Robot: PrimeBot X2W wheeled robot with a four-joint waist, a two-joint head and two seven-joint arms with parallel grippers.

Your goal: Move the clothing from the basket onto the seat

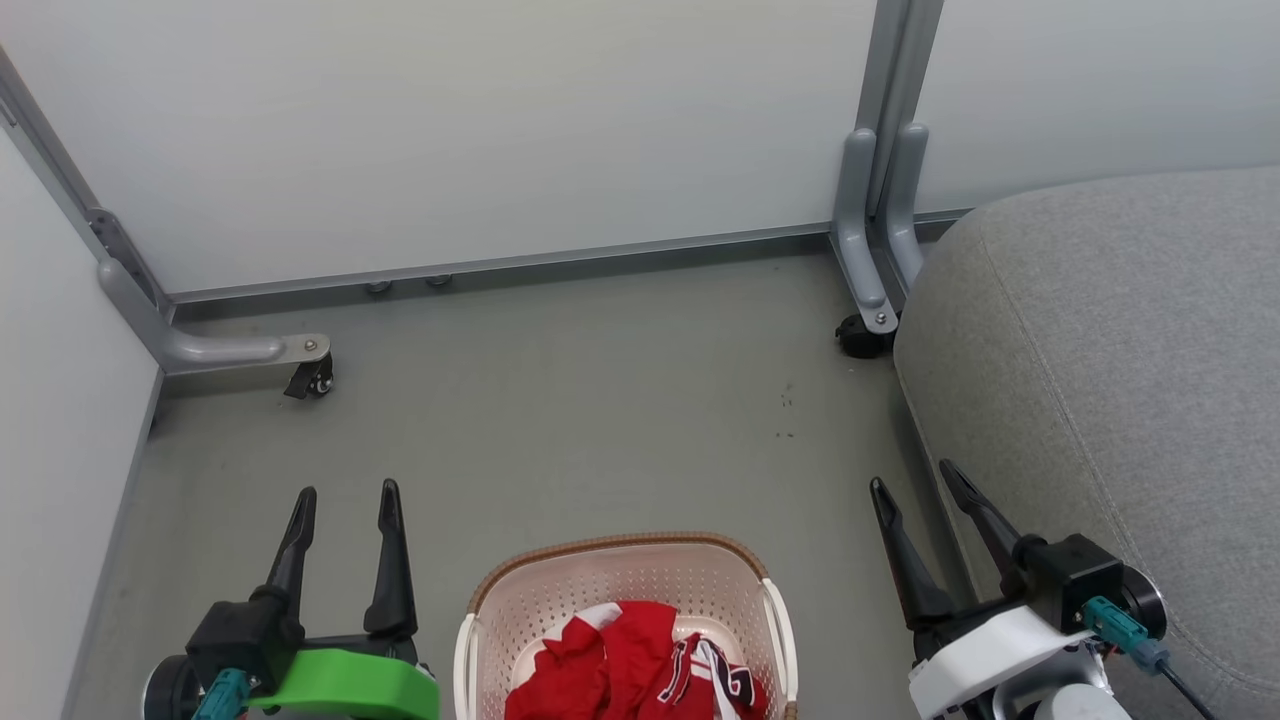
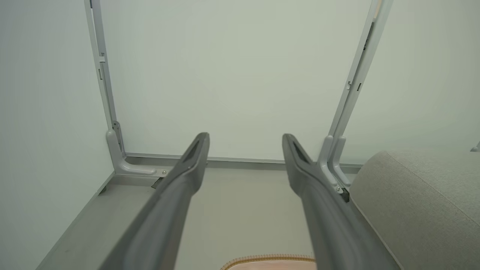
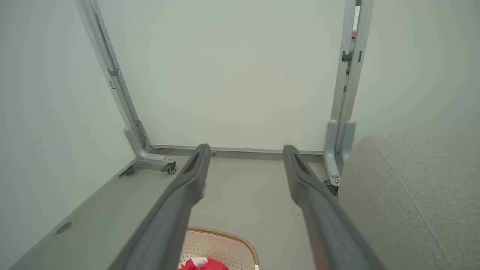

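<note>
Clothing [image 1: 640, 665] lies bunched in the basket [image 1: 620, 556] on the floor [image 1: 600, 400] between the left gripper [image 1: 347, 490] and right gripper [image 1: 912, 473], both empty with fingers spread apart; nothing rests on the visible seat [image 1: 1130, 350], so the transfer appears unstarted.

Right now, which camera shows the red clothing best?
The head view: it looks down into the basket and shows the red clothing bunched inside, white stripes and lettering included. The right wrist view catches a red sliver at its bottom edge; the left wrist view catches the basket's brown rim.
</note>
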